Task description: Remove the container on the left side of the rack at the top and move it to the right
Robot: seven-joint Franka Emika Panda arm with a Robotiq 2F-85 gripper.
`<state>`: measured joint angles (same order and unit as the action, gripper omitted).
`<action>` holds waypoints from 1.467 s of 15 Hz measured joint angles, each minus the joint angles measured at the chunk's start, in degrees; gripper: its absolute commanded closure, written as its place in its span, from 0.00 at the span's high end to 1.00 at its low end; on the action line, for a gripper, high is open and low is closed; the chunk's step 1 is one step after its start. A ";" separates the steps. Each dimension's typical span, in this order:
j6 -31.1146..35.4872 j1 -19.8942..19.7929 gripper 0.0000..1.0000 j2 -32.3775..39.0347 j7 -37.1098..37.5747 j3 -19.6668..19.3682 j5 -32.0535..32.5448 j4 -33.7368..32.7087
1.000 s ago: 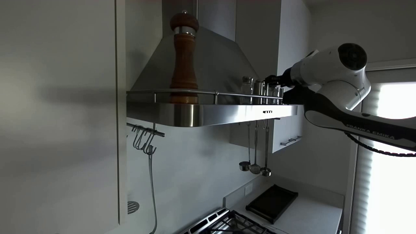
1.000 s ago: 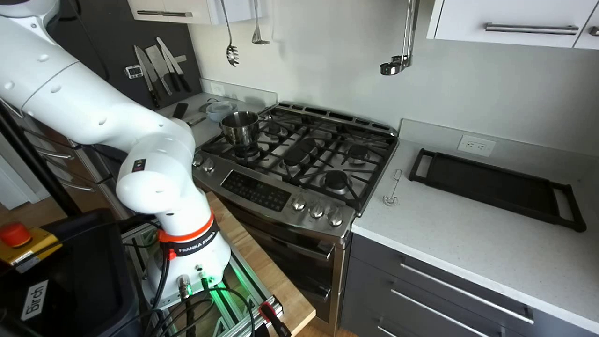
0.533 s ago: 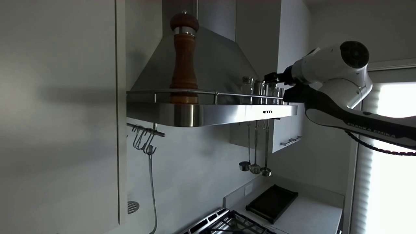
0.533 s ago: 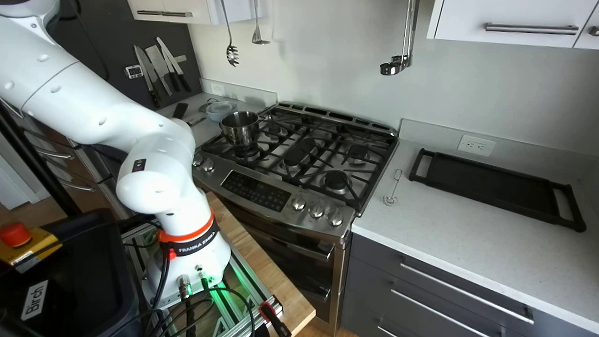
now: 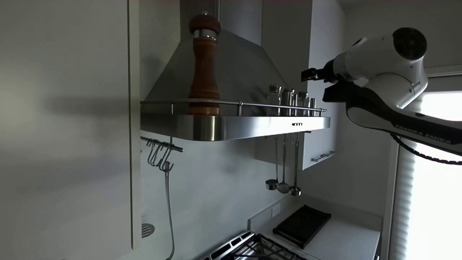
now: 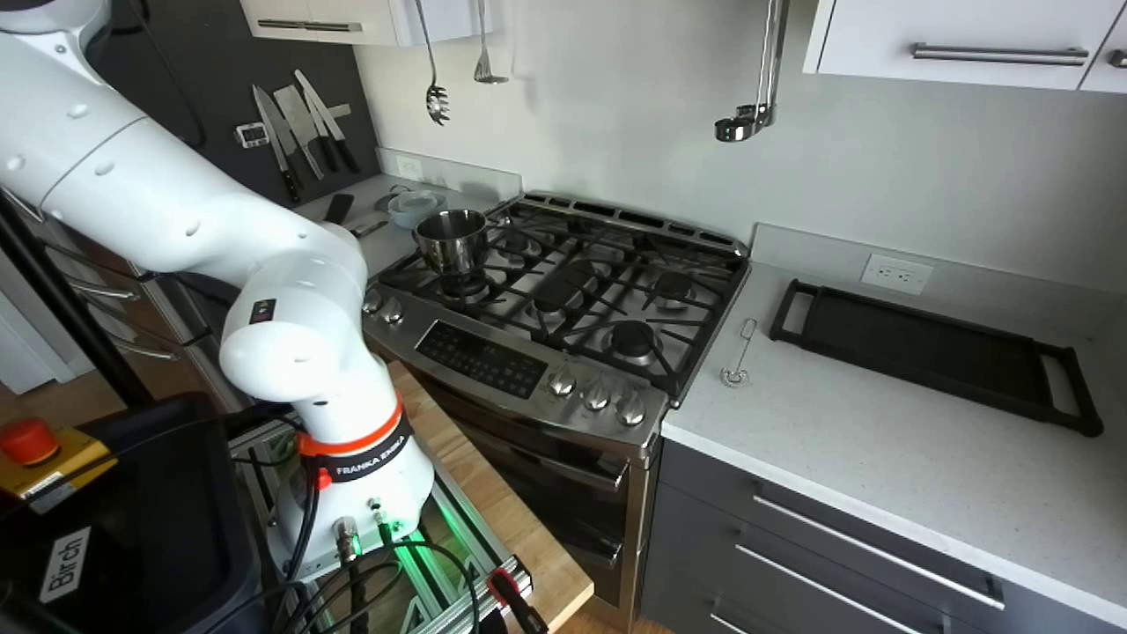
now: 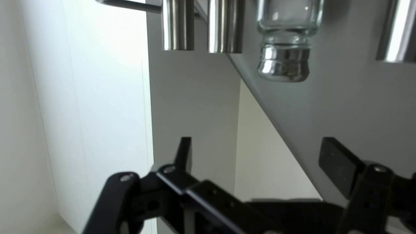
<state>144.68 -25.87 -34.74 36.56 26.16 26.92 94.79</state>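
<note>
The rack is the range hood's top ledge with its metal rail (image 5: 260, 105). On it, in an exterior view, stand a glass jar (image 5: 274, 100) with a metal lid, a metal cylinder (image 5: 287, 102), another glass jar (image 5: 303, 102) and a slim metal cylinder (image 5: 313, 103). A tall wooden mill (image 5: 205, 68) stands at the near corner. My gripper (image 5: 308, 74) is above the far containers, touching none. In the wrist view, upside down, my gripper (image 7: 256, 152) is wide open and empty. A jar lid (image 7: 284, 61) and metal cylinders (image 7: 225, 27) hang from the top there.
The sloped hood (image 5: 238, 72) rises behind the containers. A white cabinet (image 5: 325, 72) stands beyond the hood's far end. Ladles (image 5: 283, 187) hang below it. The stove (image 6: 563, 291) and a black tray (image 6: 933, 352) lie beneath.
My gripper has risen from just over the far glass jar and drawn back to the right in the exterior view. That jar now shows fully; the containers stay in place.
</note>
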 measured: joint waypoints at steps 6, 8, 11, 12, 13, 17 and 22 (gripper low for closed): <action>-10.63 3.55 1.00 -2.65 -5.46 -1.52 -0.06 -2.48; -13.89 4.97 1.00 -3.91 -6.32 -1.98 -0.15 -2.48; -17.16 6.93 1.00 -5.45 -7.31 -2.98 -0.27 -2.39; -17.73 7.58 1.00 -5.88 -7.59 -3.43 -0.27 -2.27; -18.20 8.20 1.00 -6.28 -7.84 -3.88 -0.39 -2.07; -20.05 10.21 1.00 -7.70 -8.40 -5.37 -1.32 -1.06; -21.05 11.41 1.00 -8.91 -8.60 -6.25 -2.05 0.17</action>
<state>123.63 -14.46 -43.65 27.96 19.90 24.88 94.96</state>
